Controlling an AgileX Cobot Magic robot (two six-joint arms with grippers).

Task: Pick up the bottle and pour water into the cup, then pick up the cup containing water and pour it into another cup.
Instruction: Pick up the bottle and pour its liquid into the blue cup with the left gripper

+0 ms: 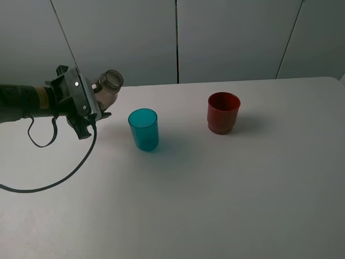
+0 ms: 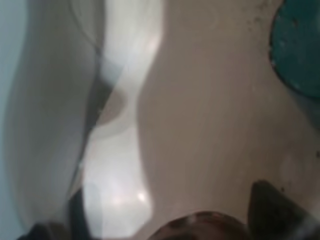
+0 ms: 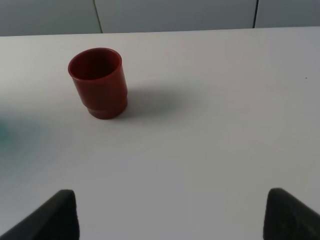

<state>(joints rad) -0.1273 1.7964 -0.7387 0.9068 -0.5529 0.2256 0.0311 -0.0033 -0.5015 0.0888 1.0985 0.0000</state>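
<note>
Your right gripper [image 3: 170, 215] hangs spread wide over the table [image 1: 215, 189], holding nothing. Nearest stands the teal cup [image 1: 143, 129], with the red cup [image 1: 223, 112] well to its right. Behind, your left gripper [image 1: 96, 103] is clamped round the bottle [image 1: 109, 83], which is tipped toward the teal cup with its mouth not yet over it. The bottle is thin, light plastic, probably slick. I can't tell if it holds water. Grip mid-body, gently.

White table [image 1: 215, 205]; grey panelled wall [image 1: 232, 38]

A robotics lab is suggested by a plain white table [image 1: 242, 205], grey wall panels [image 1: 232, 38] and a cabled robot arm [image 1: 21, 102].
</note>
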